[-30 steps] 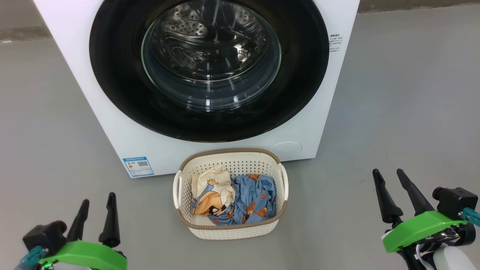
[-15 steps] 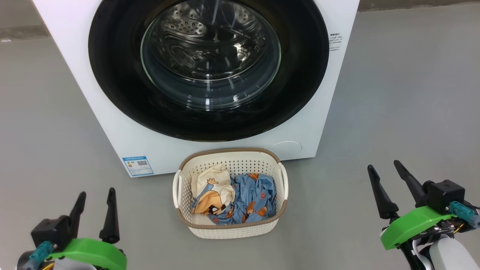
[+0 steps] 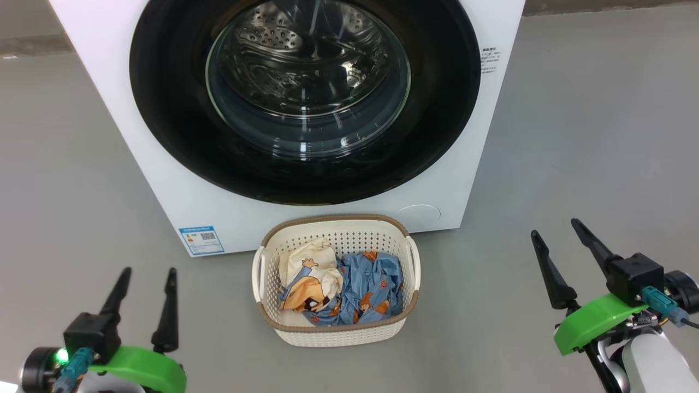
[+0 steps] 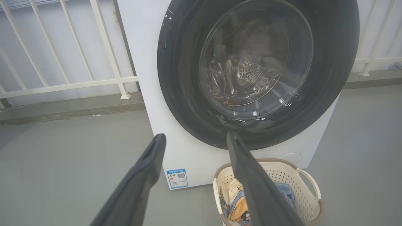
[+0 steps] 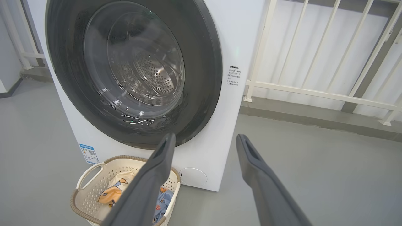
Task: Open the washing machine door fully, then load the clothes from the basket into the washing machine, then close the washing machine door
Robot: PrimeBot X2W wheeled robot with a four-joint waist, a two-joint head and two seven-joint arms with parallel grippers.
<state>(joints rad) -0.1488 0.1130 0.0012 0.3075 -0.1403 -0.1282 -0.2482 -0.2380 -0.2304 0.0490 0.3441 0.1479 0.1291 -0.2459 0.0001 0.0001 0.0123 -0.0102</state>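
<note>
The white washing machine stands ahead with its round black glass-centred door closed flat against the front. On the floor before it sits the cream basket, with the clothes inside: a cream garment with an orange figure and a blue printed one. Low at the left, short of the basket, my left gripper is open with nothing in it. Over on the basket's right, my right gripper is open too, holding nothing.
Grey floor spreads around the machine on both sides. A white railing on a low kerb runs behind the machine. A blue label marks the machine's lower left front corner.
My right gripper has risen and tilted further toward the machine. The left gripper has turned at the wrist, its fingers now leaning slightly more to the right. Basket, clothes and door have stayed put.
</note>
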